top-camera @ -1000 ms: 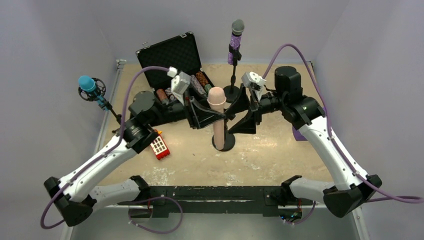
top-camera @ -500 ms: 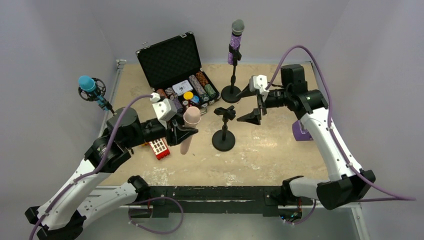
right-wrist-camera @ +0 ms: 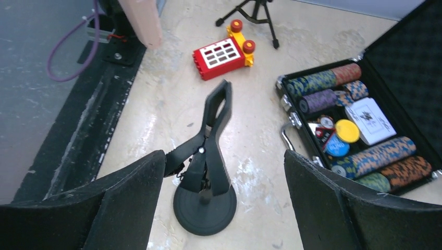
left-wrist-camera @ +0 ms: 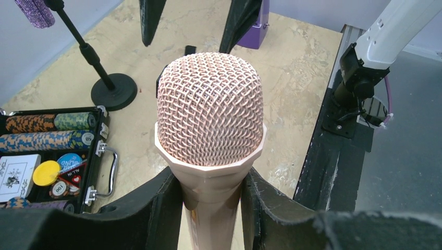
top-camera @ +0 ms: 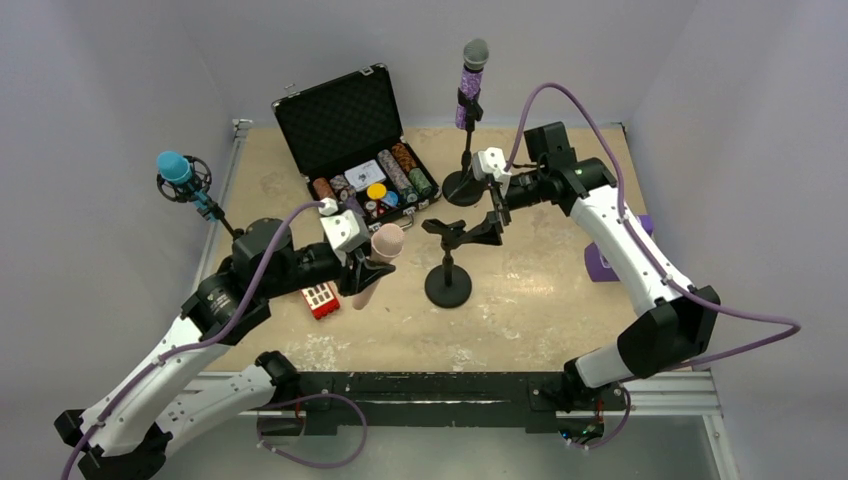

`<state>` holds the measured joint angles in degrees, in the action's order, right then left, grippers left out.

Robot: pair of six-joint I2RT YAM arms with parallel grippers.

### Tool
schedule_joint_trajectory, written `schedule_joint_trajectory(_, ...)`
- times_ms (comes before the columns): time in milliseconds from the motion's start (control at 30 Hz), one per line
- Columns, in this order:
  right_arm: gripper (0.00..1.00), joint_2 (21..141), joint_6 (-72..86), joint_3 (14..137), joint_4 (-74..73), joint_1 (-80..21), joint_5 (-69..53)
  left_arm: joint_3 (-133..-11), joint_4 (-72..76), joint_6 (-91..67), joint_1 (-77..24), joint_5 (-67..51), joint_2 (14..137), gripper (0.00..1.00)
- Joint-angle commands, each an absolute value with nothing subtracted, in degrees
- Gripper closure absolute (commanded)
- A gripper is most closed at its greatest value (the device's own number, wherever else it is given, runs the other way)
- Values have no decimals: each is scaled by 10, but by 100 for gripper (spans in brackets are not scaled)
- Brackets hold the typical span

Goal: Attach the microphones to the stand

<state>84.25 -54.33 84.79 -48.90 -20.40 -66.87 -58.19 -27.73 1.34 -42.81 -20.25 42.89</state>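
Observation:
My left gripper [top-camera: 362, 272] is shut on the peach-pink microphone [top-camera: 376, 262], held tilted just left of the middle stand; its mesh head [left-wrist-camera: 210, 109] fills the left wrist view, with the fingers [left-wrist-camera: 156, 208] clamped below the collar. The black clip stand [top-camera: 447, 270] with a round base [right-wrist-camera: 204, 208] holds nothing, its clip [right-wrist-camera: 213, 130] shut. My right gripper [top-camera: 490, 222] hovers open just right of that clip, with nothing between its jaws. The glittery purple microphone [top-camera: 470, 80] sits on the rear stand. The blue microphone [top-camera: 178, 170] sits on a tripod at the left.
An open black case [top-camera: 345, 115] of poker chips lies at the back left. A red block [top-camera: 320, 296] rests under my left arm. A purple object [top-camera: 600, 262] lies by the right arm. The black frame rail [left-wrist-camera: 318, 156] runs along the near edge.
My left arm carried the peach-pink microphone away from the middle stand to the left and tilted it. The right gripper opened wider, drew back, then came to the clip's right side.

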Motion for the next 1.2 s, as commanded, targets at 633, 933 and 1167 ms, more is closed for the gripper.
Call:
schedule_joint_trajectory(633,15,762,-364,785,-413,-205,-655,-594,-220,39,-426,-206,452,100)
schedule_joint_trajectory(933,15,720,-196,695,-251,-265,-556,-572,-194,16,-426,-206,433,100)
schedule_joint_trajectory(1167,32,736,-171,723,-237,-284,-502,-559,-195,12,-426,-204,419,100)
